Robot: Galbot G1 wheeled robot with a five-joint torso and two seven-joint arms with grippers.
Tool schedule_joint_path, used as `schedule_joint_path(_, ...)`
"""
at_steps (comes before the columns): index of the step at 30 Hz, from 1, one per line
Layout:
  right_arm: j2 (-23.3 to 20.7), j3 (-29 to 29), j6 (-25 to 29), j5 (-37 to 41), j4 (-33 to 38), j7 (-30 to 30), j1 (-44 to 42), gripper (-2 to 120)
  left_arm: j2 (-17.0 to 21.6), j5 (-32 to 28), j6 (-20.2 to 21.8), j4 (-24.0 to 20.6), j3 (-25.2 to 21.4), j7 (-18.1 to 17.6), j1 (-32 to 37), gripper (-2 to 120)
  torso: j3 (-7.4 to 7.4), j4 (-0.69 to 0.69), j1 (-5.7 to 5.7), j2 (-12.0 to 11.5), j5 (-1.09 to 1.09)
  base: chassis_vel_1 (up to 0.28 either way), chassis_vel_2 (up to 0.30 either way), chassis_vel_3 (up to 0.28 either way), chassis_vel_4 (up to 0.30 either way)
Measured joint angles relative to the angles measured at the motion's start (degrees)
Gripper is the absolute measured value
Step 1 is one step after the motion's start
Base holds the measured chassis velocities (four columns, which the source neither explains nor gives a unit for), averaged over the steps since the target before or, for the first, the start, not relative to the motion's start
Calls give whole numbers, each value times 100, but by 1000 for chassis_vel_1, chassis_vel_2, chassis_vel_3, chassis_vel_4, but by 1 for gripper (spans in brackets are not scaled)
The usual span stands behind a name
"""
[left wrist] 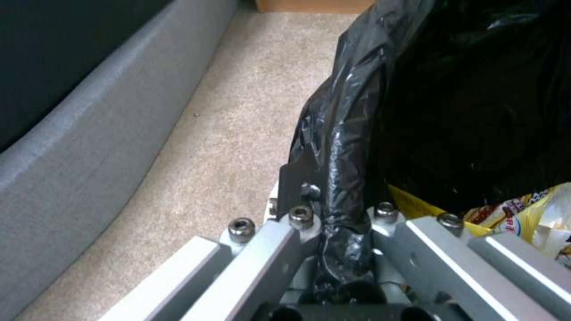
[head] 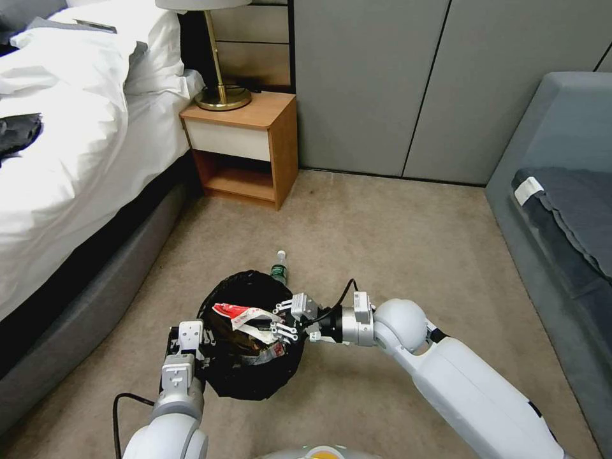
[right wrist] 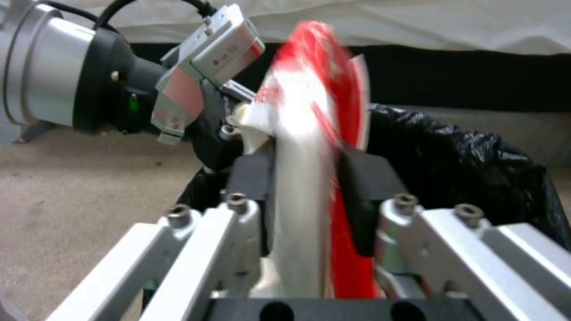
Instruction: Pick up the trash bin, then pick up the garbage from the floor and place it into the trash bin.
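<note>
The trash bin (head: 245, 376), lined with a black bag, stands on the carpet, held by my left gripper (head: 205, 344), which is shut on its near-left rim. The left wrist view shows that gripper (left wrist: 336, 214) pinching the bag's folded edge (left wrist: 345, 133), with yellow wrappers (left wrist: 523, 214) inside the bin. My right gripper (head: 275, 322) hovers over the bin's mouth, opening around a red and white wrapper (head: 239, 312). Up close, that wrapper (right wrist: 309, 89) stands upright between the right gripper's (right wrist: 309, 178) pads, above the bin (right wrist: 464, 165). A small plastic bottle (head: 279, 268) lies on the floor just beyond the bin.
A bed (head: 76, 159) with a grey base runs along the left. A wooden nightstand (head: 245, 150) with a brass lamp (head: 220, 89) stands at the back. A grey sofa (head: 561, 210) lines the right. Open carpet (head: 395, 242) lies between them.
</note>
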Motion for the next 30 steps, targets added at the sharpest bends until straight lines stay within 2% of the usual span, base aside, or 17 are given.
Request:
schedule_joint_path(1, 0, 0, 0, 0, 0, 0, 0, 28, 0, 0, 0, 0, 0, 0, 0, 0, 0, 0, 0, 0, 0, 0, 0, 0, 0)
schedule_joint_path(4, -11, 6, -13, 8, 11, 60, -21, 43, -3, -1, 0, 2, 1, -1, -9, 0, 0, 0, 0, 0, 0, 0, 0, 0, 0)
schedule_joint_path(5, -11, 6, -13, 8, 11, 60, -21, 43, -3, -1, 0, 2, 1, -1, -9, 0, 0, 0, 0, 0, 0, 0, 0, 0, 0)
schedule_joint_path(8, -16, 16, -20, 15, 29, 102, -44, 55, -8, 0, 0, 7, 3, -1, -13, 0, 0, 0, 0, 0, 0, 0, 0, 0, 0)
schedule_joint_path(10, -16, 20, -22, 15, 36, 113, -52, 59, -8, 1, 0, 9, 4, -1, -12, 0, 0, 0, 0, 0, 0, 0, 0, 0, 0)
schedule_joint_path(11, -18, 32, -27, 15, 56, 126, -70, 65, -9, 2, 0, 11, 8, -1, -13, 0, 0, 0, 0, 0, 0, 0, 0, 0, 0)
schedule_joint_path(13, -24, 40, -29, 15, 64, 129, -80, 69, -9, 3, 2, 12, 10, -1, -17, 0, 0, 0, 0, 0, 0, 0, 0, 0, 0)
schedule_joint_path(14, -53, 58, -33, 13, 81, 136, -100, 79, -8, 3, 11, 14, 11, -2, -37, 0, 0, 0, 0, 0, 0, 0, 0, 0, 0)
schedule_joint_path(18, -80, 75, -35, 13, 104, 150, -124, 87, -5, 3, 22, 14, 11, -1, -54, 0, 0, 0, 0, 0, 0, 0, 0, 0, 0)
schedule_joint_path(20, -128, 93, -36, 19, 151, 153, -143, 97, -4, 3, 33, 15, 11, -2, -65, 0, 0, 0, 0, 0, 1, 0, 0, 0, 0)
schedule_joint_path(26, -236, 127, -45, 83, 243, 160, -164, 100, -4, 3, 38, 15, 7, -2, -65, 0, 0, 1, 0, 0, 0, 0, 0, 0, 0)
schedule_joint_path(30, -361, 369, 137, 229, 592, 539, -319, 100, 24, -17, 39, 15, -38, 3, -56, 0, 0, 0, 0, 0, 0, 0, 0, 0, 0)
